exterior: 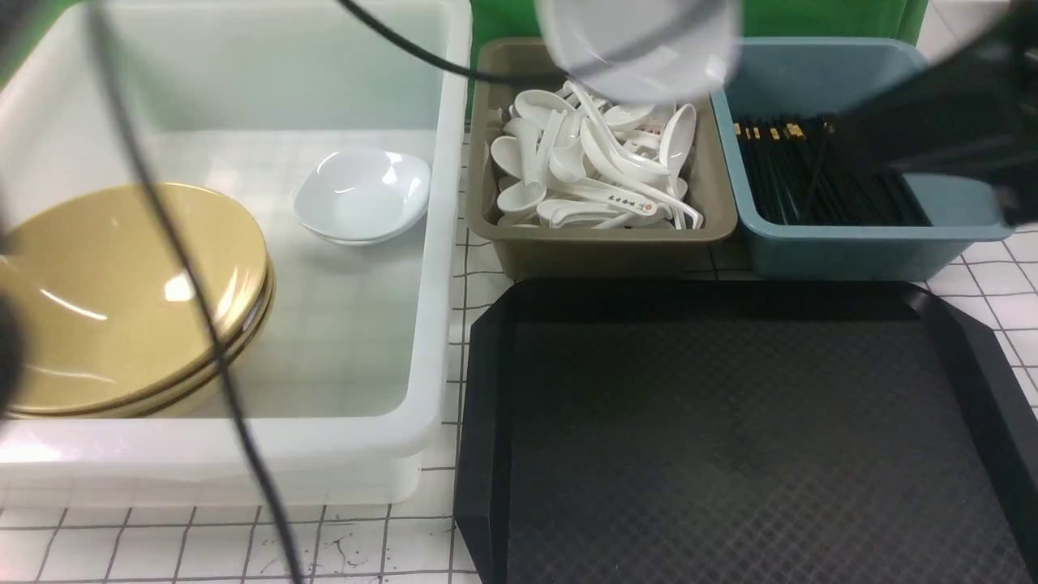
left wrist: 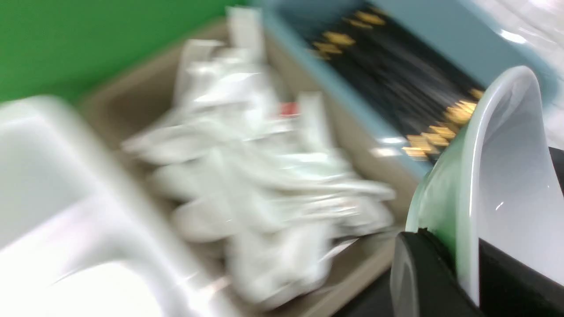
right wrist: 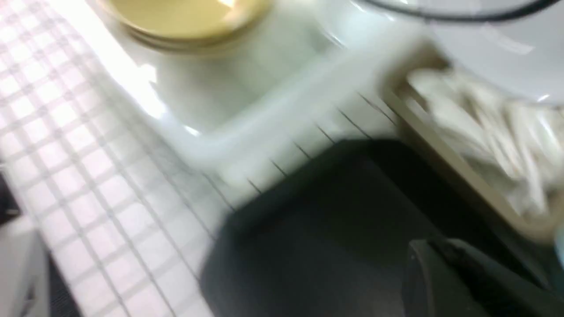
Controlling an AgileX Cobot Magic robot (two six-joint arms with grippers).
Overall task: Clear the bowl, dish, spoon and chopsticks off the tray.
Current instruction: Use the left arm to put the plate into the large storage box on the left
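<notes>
Green backdrop (exterior: 835, 18) out back, white dish (exterior: 641, 49) clamped in left fingers (left wrist: 456, 257) above spoon tub (exterior: 600, 255), right fingers (right wrist: 434, 247) together. Dish-clearing step, I'd guess dropped: probably carry to white tub (exterior: 434, 324) next, lower gently.

"Where's the dish?"

"The shiny white dish (exterior: 641, 45) is up high, tipped, in the left claw (left wrist: 456, 251)."

"And the bowl?"

"The big yellow bowl (exterior: 138, 284) leans on a stack in the white tub (exterior: 405, 442)."

"Spoon and chopsticks?"

"White spoons (exterior: 600, 162) fill the brown tub (exterior: 600, 253). Black chopsticks (exterior: 811, 182) with gold bands lie in the blue one (exterior: 876, 253)."

"The tray?"

"The tray (exterior: 754, 438) is flat and black."
</notes>
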